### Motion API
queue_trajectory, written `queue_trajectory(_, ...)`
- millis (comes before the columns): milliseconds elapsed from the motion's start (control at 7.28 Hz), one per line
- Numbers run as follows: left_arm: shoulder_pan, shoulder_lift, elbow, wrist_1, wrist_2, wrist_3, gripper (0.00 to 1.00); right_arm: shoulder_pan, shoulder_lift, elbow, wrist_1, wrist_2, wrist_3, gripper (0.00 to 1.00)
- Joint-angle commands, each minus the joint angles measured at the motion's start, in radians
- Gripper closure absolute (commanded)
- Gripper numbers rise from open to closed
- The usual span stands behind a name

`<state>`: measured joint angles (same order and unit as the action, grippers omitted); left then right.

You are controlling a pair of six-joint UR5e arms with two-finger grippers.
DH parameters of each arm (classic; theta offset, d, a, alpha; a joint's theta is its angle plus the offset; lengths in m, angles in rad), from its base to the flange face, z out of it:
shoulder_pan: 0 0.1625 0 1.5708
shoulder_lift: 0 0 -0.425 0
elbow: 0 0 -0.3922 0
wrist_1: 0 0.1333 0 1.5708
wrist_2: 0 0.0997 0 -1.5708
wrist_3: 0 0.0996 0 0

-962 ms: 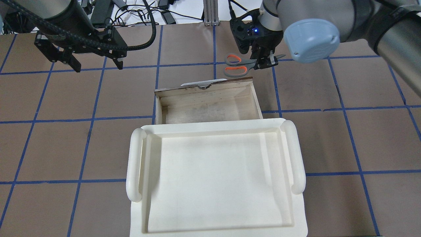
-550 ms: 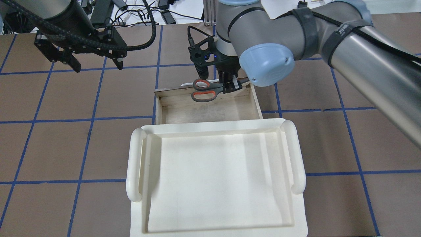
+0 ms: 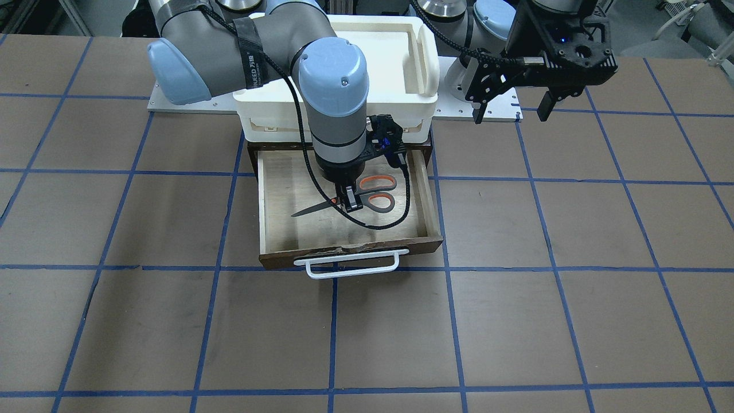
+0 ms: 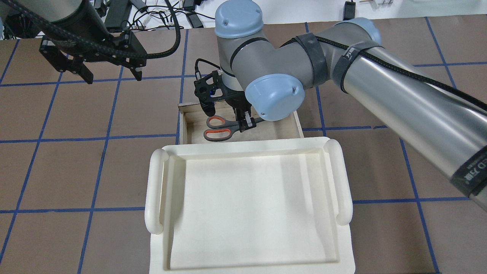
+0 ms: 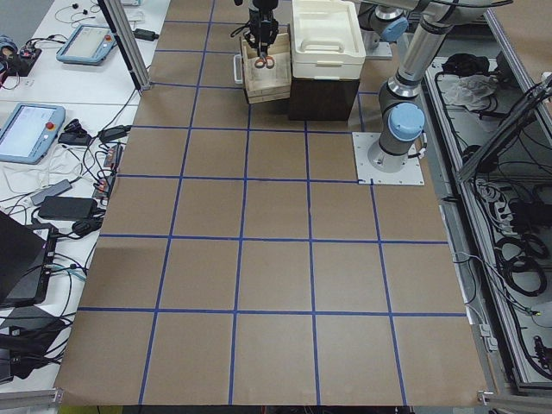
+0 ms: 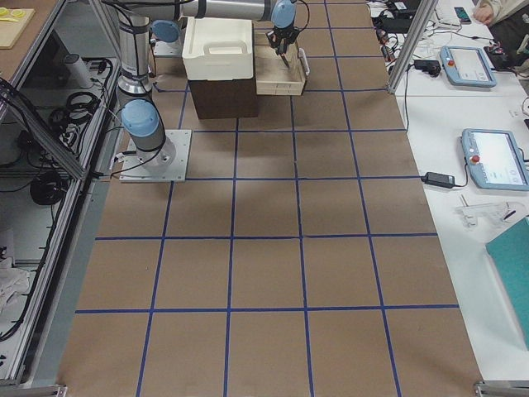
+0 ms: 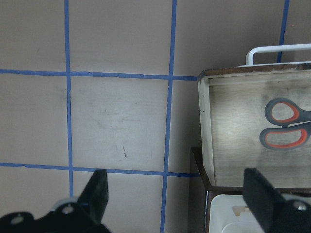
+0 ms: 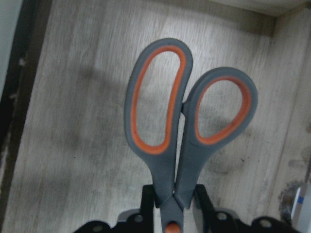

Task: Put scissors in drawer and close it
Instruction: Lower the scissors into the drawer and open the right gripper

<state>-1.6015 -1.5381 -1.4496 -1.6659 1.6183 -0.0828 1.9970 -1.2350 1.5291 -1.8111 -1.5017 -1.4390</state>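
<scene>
Right gripper (image 3: 348, 202) is down inside the open drawer (image 3: 428, 198), fingers pinching the scissors (image 8: 165, 165) right where the handles meet. Orange-lined loops stick out to one side of the fingers, the dark blades out the other. Whether the scissors touch the pale floor below, I cannot tell. Left gripper (image 4: 113, 76) hangs well apart over the table, jaws spread wide, nothing between them.
</scene>
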Motion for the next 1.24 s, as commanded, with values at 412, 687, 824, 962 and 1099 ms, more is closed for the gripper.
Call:
queue_trajectory(412,0.000,0.007,-0.009,-0.002,-0.002,0.000,0.00,0.002,0.019,0.003,0.013,-0.003,0.155,1.00)
queue_trajectory(687,0.000,0.015,-0.017,-0.002,0.000,0.000,0.00,0.000,0.022,0.003,0.003,0.007,0.199,0.48)
queue_trajectory(824,0.000,0.018,-0.020,0.000,-0.001,0.000,0.00,0.000,0.020,0.003,0.004,0.018,0.313,0.04)
queue_trajectory(962,0.000,0.018,-0.021,0.005,-0.002,0.000,0.00,0.000,0.011,0.002,0.006,0.014,0.387,0.00)
queue_trajectory(1099,0.000,0.018,-0.023,0.005,-0.002,0.000,0.00,-0.007,-0.001,-0.006,0.004,-0.001,0.425,0.00)
